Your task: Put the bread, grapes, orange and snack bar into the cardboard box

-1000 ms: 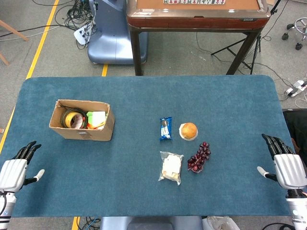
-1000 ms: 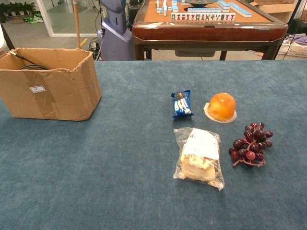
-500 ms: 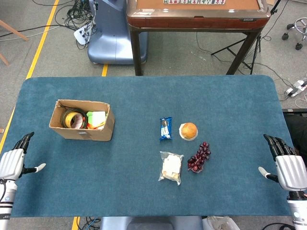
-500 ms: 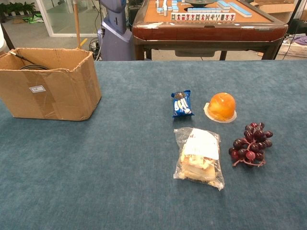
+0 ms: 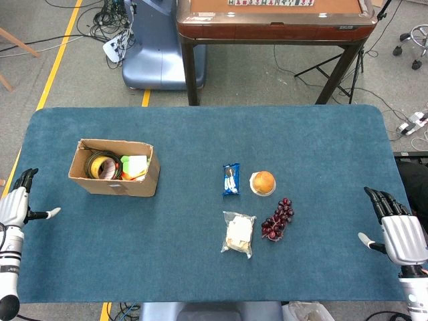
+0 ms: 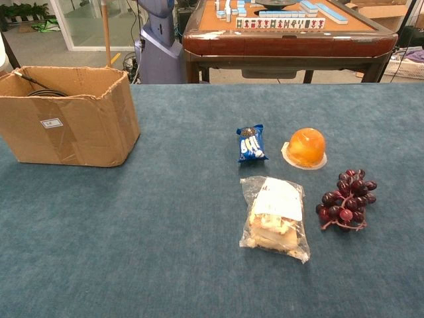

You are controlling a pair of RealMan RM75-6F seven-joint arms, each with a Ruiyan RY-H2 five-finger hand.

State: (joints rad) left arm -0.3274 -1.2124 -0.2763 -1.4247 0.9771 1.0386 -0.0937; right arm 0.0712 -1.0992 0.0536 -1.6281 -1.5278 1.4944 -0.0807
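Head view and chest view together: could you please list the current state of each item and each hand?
cardboard box: open-topped, upright, already holding other items
snack bar: flat on table, outside box
orange: on table, outside box
bread: bagged, flat on table
grapes: on table beside bread
left hand: empty, fingers apart
right hand: empty, fingers apart

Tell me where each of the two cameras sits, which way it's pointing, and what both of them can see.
Head view: high above the near table edge, looking steeply down on the blue table; the left hand and right hand show at the sides, both empty.
Chest view: low at the near edge, looking across the table toward the mahjong table; none of the robot's body shows.
Shared: cardboard box, snack bar, orange, bread, grapes.
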